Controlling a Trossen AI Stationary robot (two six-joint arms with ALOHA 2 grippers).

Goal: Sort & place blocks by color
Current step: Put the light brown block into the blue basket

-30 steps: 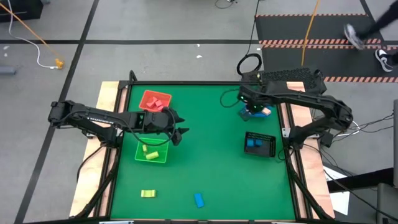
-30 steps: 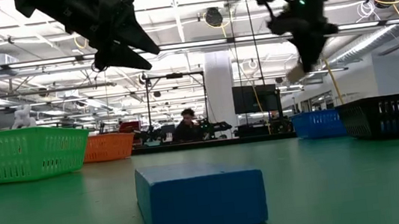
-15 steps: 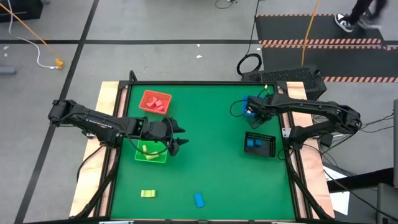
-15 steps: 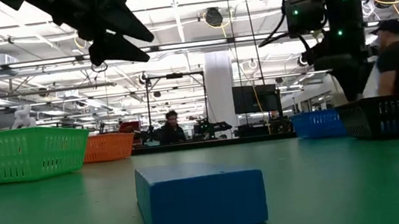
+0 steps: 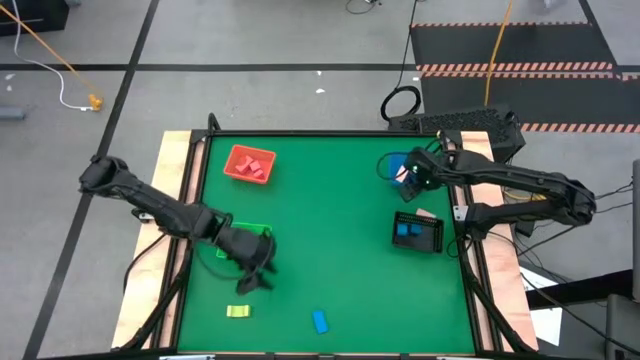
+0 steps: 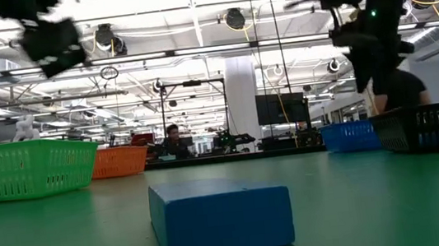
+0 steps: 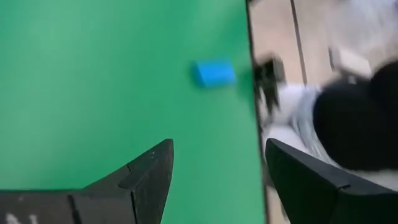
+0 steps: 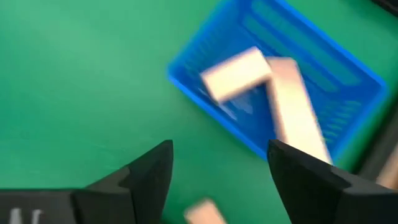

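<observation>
Blocks, high view: a yellow block (image 5: 237, 311) and a blue block (image 5: 320, 321) lie on the green table (image 5: 330, 230) near its front edge; the left gripper (image 5: 256, 279) hangs near the yellow one. Low view: the blue block (image 6: 220, 217) sits in the foreground. Left wrist view: the fingers (image 7: 146, 177) are spread, empty. Right wrist view: the right gripper (image 8: 217, 180) is parted above a blue tray (image 8: 292, 99) holding two tan blocks (image 8: 239, 73).

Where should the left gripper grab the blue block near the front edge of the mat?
Probably across its two long sides, coming straight down. The blue block is a low cuboid lying flat on the green mat, clear of the yellow block, so both long faces look free. The left gripper already stands open nearby.
</observation>
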